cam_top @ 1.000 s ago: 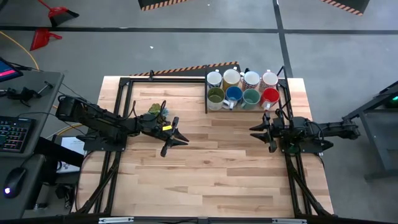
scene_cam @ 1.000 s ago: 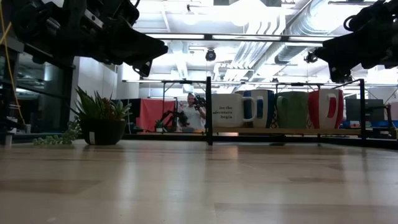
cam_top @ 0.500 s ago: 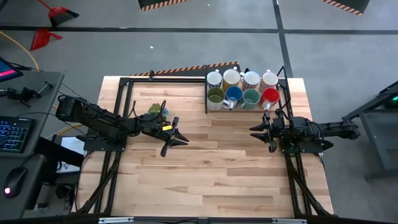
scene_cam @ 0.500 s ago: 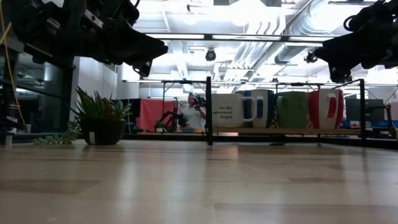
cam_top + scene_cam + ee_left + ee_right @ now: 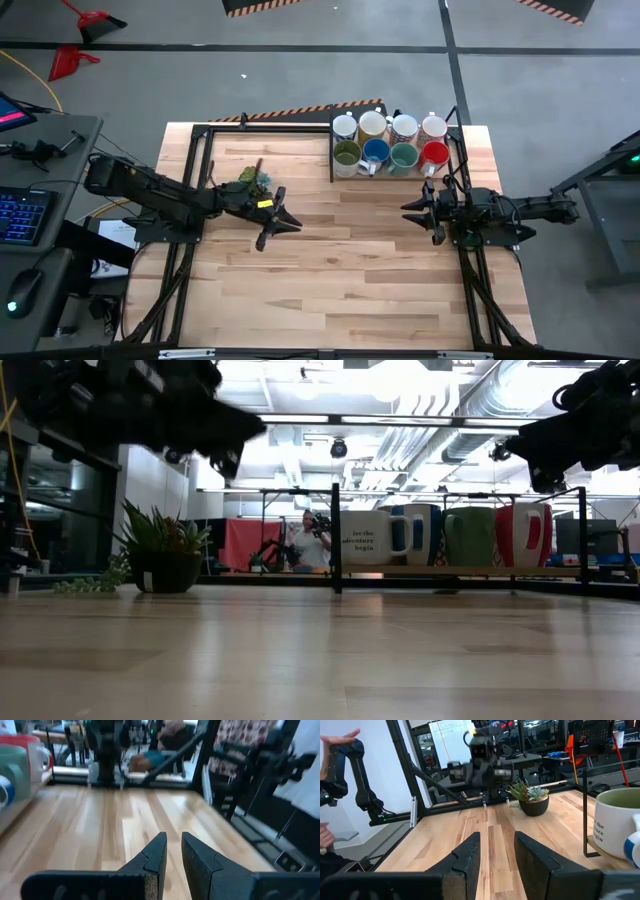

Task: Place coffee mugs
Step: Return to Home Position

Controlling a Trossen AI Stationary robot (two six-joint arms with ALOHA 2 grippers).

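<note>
From above, all eight coffee mugs (image 5: 390,141) sit in two rows inside the shelf (image 5: 331,165), at the bench (image 5: 330,290) edge nearer my right arm, so nothing is left to carry. My left end effector (image 5: 277,232) hovers mid-bench near the plant (image 5: 249,178). My right end effector (image 5: 414,220) hangs just in front of the red mug (image 5: 434,154). Both are spread and empty. At bench height, the lettered mug (image 5: 365,537) and its row stand upright. My left wrist camera shows a narrow gap between my fingers, and the right shows a wider one. Heading home, I judge I should draw each arm back and up, clear of the shelf frame and the plant.
</note>
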